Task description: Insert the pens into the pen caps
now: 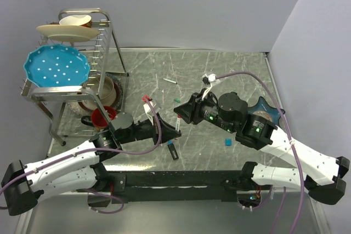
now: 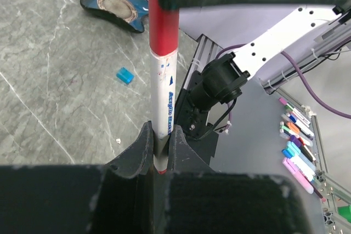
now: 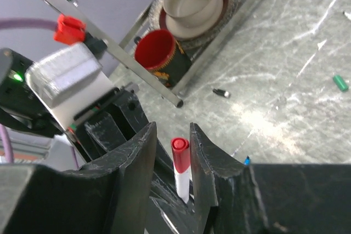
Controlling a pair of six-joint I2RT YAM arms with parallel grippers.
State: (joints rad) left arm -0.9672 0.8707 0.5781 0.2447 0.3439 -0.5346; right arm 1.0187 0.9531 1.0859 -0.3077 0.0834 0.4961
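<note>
A thin white-barrelled marker pen (image 2: 163, 102) wearing a red plastic cap (image 3: 180, 154) is held above the middle of the grey marbled desk (image 1: 236, 75), somewhat toward its near edge. The left gripper (image 2: 162, 138) is clamped on the pen's lower end. The right gripper (image 3: 174, 135) straddles the cap with its fingers apart, and a gap shows on one side. A small blue cap (image 1: 227, 142) lies on the desk toward the right edge.

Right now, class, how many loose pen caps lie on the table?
3: blue cap beside the right arm, green cap farther back, black cap left of it. A red cap is on the held pen; more may be hidden.
</note>
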